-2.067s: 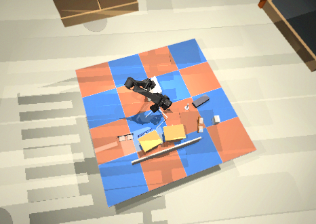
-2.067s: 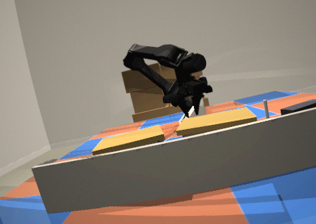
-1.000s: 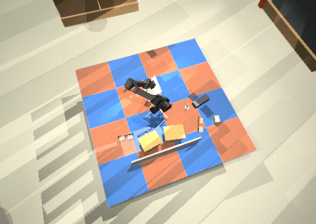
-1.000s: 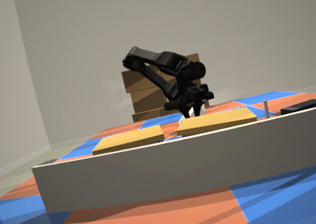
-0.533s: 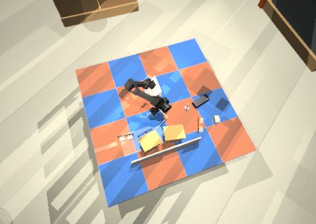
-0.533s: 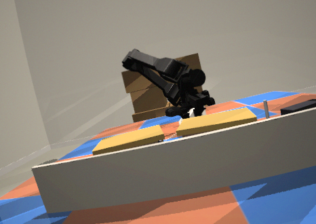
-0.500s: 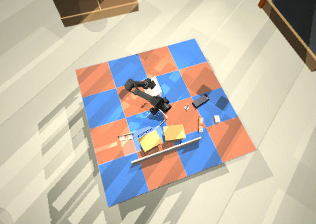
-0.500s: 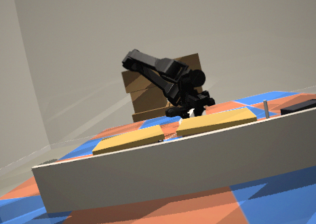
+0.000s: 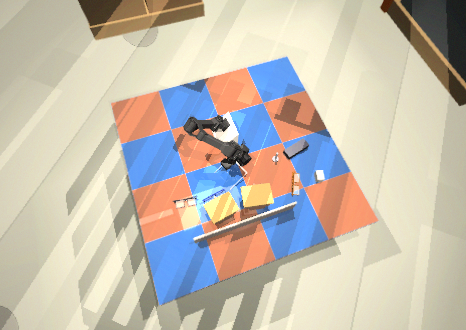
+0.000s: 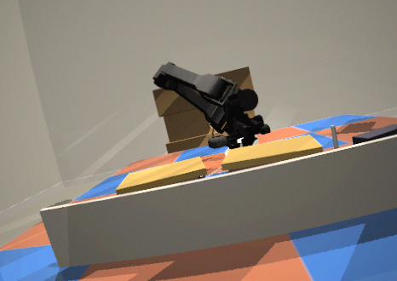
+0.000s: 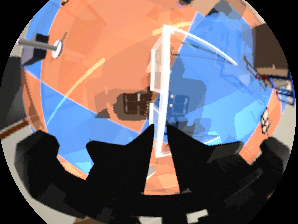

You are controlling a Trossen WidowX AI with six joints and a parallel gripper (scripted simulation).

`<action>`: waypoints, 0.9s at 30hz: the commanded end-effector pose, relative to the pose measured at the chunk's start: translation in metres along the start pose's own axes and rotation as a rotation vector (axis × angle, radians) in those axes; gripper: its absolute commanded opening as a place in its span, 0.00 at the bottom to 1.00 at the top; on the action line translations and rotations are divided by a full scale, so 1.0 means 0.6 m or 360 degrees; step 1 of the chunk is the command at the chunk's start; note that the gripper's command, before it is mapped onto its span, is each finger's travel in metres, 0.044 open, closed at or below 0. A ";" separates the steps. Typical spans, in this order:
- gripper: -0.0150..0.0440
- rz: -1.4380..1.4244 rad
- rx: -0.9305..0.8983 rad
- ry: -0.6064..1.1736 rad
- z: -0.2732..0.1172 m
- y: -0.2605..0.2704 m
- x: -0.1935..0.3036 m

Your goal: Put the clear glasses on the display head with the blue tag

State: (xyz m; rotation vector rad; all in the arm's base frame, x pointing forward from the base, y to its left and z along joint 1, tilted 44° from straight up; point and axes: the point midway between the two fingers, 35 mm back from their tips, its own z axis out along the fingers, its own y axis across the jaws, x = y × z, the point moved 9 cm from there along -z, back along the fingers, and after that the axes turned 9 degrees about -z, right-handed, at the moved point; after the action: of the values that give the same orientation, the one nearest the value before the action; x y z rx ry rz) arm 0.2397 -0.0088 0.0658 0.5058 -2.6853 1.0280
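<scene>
The clear glasses (image 11: 164,75) (image 9: 246,174), showing as a white outline, have their front running lengthwise between my fingertips in the wrist view, with the temples reaching to the right. My gripper (image 11: 160,127) is partly open, low over the mat. The right fingertip is close to the frame and a narrow gap shows at the left one; a firm hold is not visible. Two yellow blocks (image 9: 221,208) (image 9: 257,195) (image 10: 163,174) (image 10: 273,153), possibly the display heads, stand in front of the arm. No blue tag, nose or ears can be made out.
A long pale panel (image 9: 245,222) (image 10: 213,221) stands before the blocks. Blue glasses (image 9: 208,198), dark-framed glasses (image 9: 185,203) and orange glasses (image 9: 295,184) lie around them. A thin grey post (image 9: 276,157) (image 10: 334,137), a dark box (image 9: 296,149) and a white cube (image 9: 320,175) are to the right.
</scene>
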 end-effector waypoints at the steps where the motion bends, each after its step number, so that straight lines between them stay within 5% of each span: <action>1: 0.34 0.0004 -0.0001 0.0000 0.000 0.000 0.000; 15: 0.25 0.0003 -0.0002 -0.0001 -0.005 0.000 -0.001; 27: 0.25 -0.0005 -0.0008 -0.0006 -0.110 -0.001 -0.009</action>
State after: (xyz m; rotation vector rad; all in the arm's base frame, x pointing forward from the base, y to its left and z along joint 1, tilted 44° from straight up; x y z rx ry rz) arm 0.2474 0.0214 0.0958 0.5163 -2.6797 1.0206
